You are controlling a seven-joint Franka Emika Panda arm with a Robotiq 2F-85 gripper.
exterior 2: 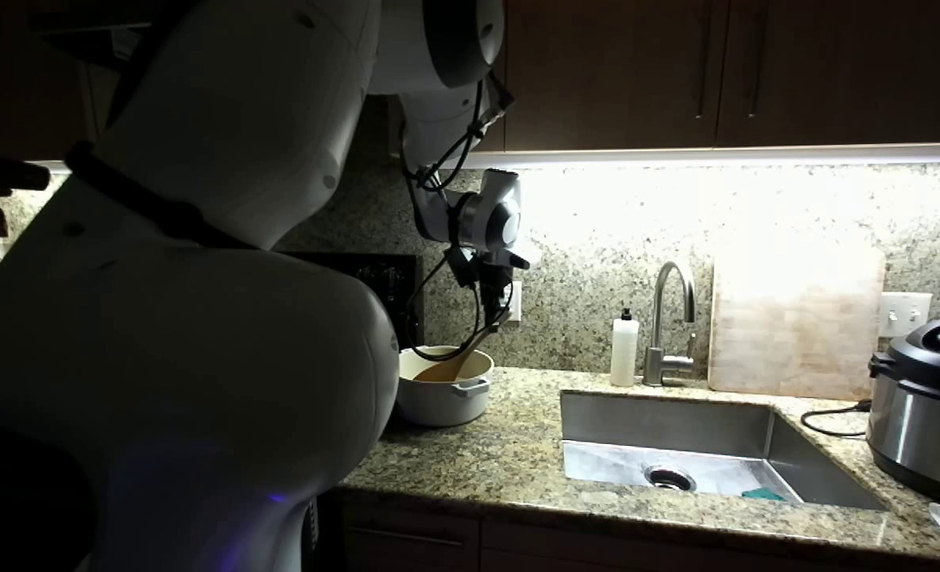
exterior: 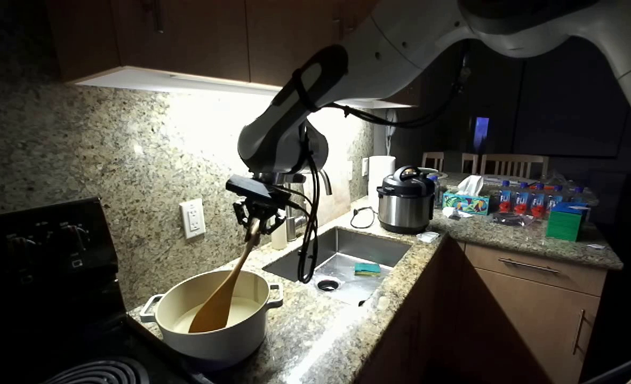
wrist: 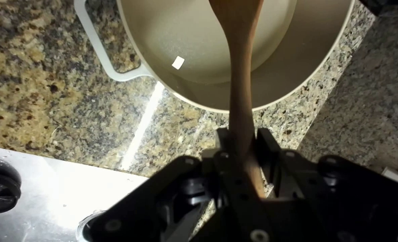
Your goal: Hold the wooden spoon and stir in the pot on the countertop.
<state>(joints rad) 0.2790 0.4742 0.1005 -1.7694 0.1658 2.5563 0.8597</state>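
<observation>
The wooden spoon [exterior: 220, 301] stands tilted with its bowl inside the cream-white pot [exterior: 224, 344]. It also shows in an exterior view [exterior 2: 446, 370] and in the wrist view [wrist: 241, 64]. My gripper [exterior: 255, 225] is shut on the spoon's upper handle, above the pot's rim; the handle runs between the fingers in the wrist view [wrist: 244, 136]. The pot sits on the granite countertop [exterior: 307, 325], beside the stove. The pot's tan inside shows no food. I cannot tell whether the spoon touches the pot's bottom; its bowl's tip is cut off in the wrist view.
A steel sink [exterior 2: 668, 433] with a sponge [exterior: 367, 269] lies beside the pot. A faucet [exterior 2: 660, 318], soap bottle [exterior 2: 624, 349] and cutting board [exterior 2: 795, 334] stand behind it. The black stove [exterior: 43, 266] borders the pot. A steel-and-black cooker [exterior: 406, 205] stands past the sink.
</observation>
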